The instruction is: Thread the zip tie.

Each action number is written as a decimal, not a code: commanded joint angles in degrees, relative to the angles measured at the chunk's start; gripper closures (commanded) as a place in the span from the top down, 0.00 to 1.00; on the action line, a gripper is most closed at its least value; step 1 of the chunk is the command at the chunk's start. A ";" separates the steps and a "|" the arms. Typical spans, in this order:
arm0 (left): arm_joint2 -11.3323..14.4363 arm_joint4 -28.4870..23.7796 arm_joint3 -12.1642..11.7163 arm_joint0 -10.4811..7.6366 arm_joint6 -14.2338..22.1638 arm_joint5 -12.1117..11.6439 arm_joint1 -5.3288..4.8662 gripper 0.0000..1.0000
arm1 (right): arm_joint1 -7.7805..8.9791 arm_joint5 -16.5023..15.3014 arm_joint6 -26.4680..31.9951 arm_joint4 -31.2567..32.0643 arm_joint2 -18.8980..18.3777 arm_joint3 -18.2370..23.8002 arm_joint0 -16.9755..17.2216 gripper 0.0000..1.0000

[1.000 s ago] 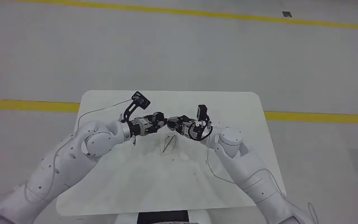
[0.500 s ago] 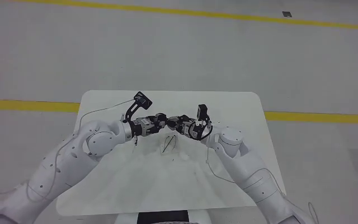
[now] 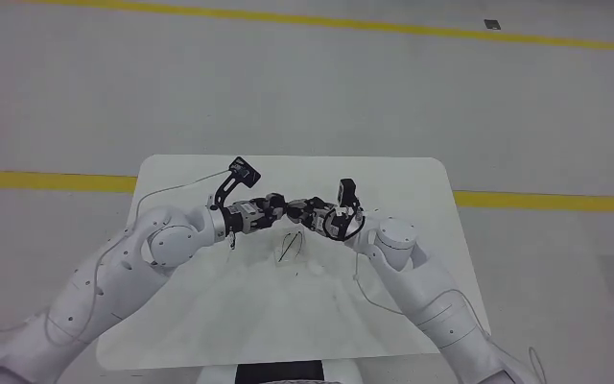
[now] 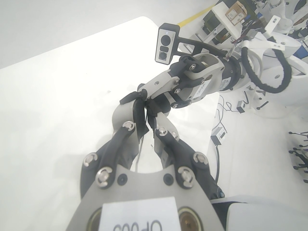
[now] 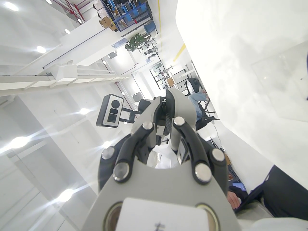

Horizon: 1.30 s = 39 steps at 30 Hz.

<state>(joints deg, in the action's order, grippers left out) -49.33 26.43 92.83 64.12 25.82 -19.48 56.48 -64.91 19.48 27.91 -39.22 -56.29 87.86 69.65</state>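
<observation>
Jaws of the left gripper [image 4: 145,109] are seen closed on a thin black strand of the zip tie [image 4: 145,121]. The strand is pinched close to the jaw ends, so that only a short free length is left ahead for feeding. Jaws of the right gripper [image 5: 166,99] are pressed shut as well. In the left wrist view they are set nose to nose against the left's, though whether the tie's head is clamped between them cannot be made out — the spot is hidden.

Both grippers are held above the middle of the table [image 3: 403,182], off its surface, presumably so that the strap can hang and turn freely. Below the meeting point a dark strand and loop are seen at a clear square on the tabletop; whether they touch down there cannot be told.

The close placement is judged to serve alignment — the tail must be brought square to a small slot, and little slack can be afforded on either side. The threading step is taken to be in hand and is not shown complete.
</observation>
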 commanded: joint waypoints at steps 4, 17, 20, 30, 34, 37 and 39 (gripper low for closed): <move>0.04 0.03 0.03 0.03 -0.12 0.00 -0.07 0.15 | 0.01 0.00 0.10 0.08 0.03 0.09 0.09 0.00; 0.39 -0.50 0.02 -0.04 -0.11 0.00 -0.20 0.00 | 0.02 0.00 0.26 0.13 -0.16 0.40 0.33 0.00; 0.30 -0.88 0.00 0.00 -0.19 0.00 -0.31 0.00 | 0.01 0.00 0.29 0.19 -0.13 0.28 0.27 0.49; -2.36 -4.27 1.36 1.72 0.50 0.00 -1.73 0.00 | 0.21 -0.70 -1.11 1.10 -2.07 1.00 0.96 1.00; -3.27 -10.91 1.33 2.29 3.01 0.00 -2.41 0.00 | 0.53 -4.21 -1.33 5.22 -3.13 1.94 1.84 1.00; -3.63 -15.92 0.95 2.08 5.44 0.00 -2.87 0.00 | 0.68 -6.07 -0.18 6.71 -3.47 2.26 2.30 1.00; -3.60 -16.96 0.84 1.83 6.36 0.00 -2.99 0.00 | 0.68 -6.07 -0.18 6.71 -3.47 2.26 2.30 1.00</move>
<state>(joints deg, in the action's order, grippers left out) -52.97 9.80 93.69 66.03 31.97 -19.48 53.52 -64.22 13.30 27.78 -32.42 -59.78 90.14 71.97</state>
